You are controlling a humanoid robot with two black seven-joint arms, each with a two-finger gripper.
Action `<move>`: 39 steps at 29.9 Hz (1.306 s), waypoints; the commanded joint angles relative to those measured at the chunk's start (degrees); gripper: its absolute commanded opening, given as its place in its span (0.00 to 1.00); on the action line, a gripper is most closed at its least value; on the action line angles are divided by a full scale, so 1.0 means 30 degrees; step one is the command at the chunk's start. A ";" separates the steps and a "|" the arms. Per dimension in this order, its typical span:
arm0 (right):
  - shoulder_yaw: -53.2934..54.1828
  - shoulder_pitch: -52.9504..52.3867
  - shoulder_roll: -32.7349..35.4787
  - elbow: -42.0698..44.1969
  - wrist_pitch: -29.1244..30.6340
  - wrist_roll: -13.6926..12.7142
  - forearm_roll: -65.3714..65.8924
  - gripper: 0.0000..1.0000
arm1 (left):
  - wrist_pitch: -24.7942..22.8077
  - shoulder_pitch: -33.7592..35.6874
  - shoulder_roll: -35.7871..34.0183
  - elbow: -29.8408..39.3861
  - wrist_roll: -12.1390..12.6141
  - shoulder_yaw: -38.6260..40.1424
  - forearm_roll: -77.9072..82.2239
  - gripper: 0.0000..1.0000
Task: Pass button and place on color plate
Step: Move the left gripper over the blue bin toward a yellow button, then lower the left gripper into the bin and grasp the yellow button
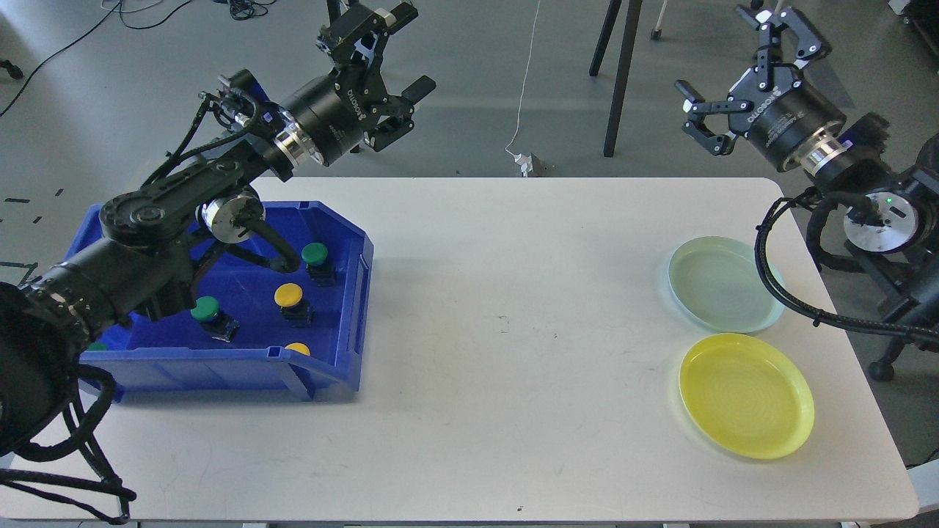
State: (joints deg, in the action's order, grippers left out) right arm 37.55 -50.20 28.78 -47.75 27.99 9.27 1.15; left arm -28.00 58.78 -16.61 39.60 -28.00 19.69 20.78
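Both my grippers up off the table (513,440), jaws spread wide, nothing held: left gripper (396,55) beyond the blue bin (356,293), right gripper (741,73) beyond the plates. Buttons in bin: green (315,254) and yellow (288,295). Pale green plate (722,286) and yellow plate (744,396) bare.

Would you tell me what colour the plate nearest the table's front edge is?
Yellow: the front plate shows clearly in the head view.

Green and yellow buttons (288,295) upright in blue bin (345,323), pale green plate (722,284) behind yellow plate (746,394)
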 commanded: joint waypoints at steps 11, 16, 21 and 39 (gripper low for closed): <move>0.3448 0.0210 -0.0132 0.1384 0.0002 0.0161 0.0231 0.99 | 0.0001 -0.2772 -0.1525 0.2520 0.0000 0.6113 -0.1390 1.00; 0.3479 0.0384 -0.0016 0.1502 0.0002 0.0191 0.0231 0.99 | 0.0001 -0.4185 -0.2078 0.8292 0.0000 0.8262 -0.0225 1.00; 0.3538 0.1292 0.0336 0.2495 0.0002 0.0191 0.0231 0.99 | 0.3409 -0.0479 -0.7844 1.0588 0.0000 0.0844 0.1304 1.00; 0.3888 0.4515 0.0688 0.3904 0.0002 0.0249 0.0201 0.99 | 1.2411 1.1934 -0.3021 0.5990 0.0000 -3.1497 0.9947 0.99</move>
State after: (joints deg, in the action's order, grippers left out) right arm 48.61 -37.67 30.76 -36.15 28.00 10.00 1.76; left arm 6.63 98.45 -29.54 60.58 -28.00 -72.20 50.59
